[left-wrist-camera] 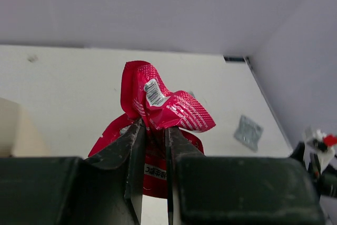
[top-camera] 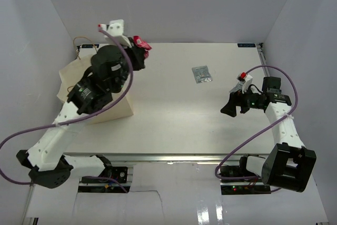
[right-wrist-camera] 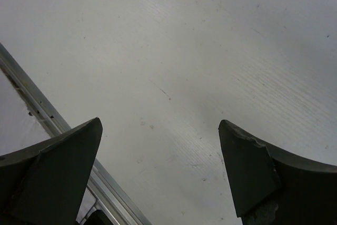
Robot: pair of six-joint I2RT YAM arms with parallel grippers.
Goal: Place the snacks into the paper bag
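Note:
My left gripper (top-camera: 138, 55) is raised at the back left of the table, shut on a crumpled red-pink snack packet (top-camera: 141, 42). In the left wrist view the packet (left-wrist-camera: 169, 105) bulges above and hangs below the pinched fingertips of that gripper (left-wrist-camera: 154, 125). The beige paper bag (top-camera: 71, 75) lies under the left arm, which hides most of it, and its corner (left-wrist-camera: 10, 130) shows at the left edge. A silver-grey snack packet (top-camera: 201, 74) lies flat mid-table (left-wrist-camera: 248, 131). My right gripper (top-camera: 227, 104) hovers open at the right with nothing in it (right-wrist-camera: 159, 124).
White walls enclose the table on the left, back and right. The metal rail (right-wrist-camera: 47, 119) of the table's near edge runs below the right gripper. Purple cables loop off both arms. The right arm (left-wrist-camera: 321, 148) shows at the far right of the left wrist view.

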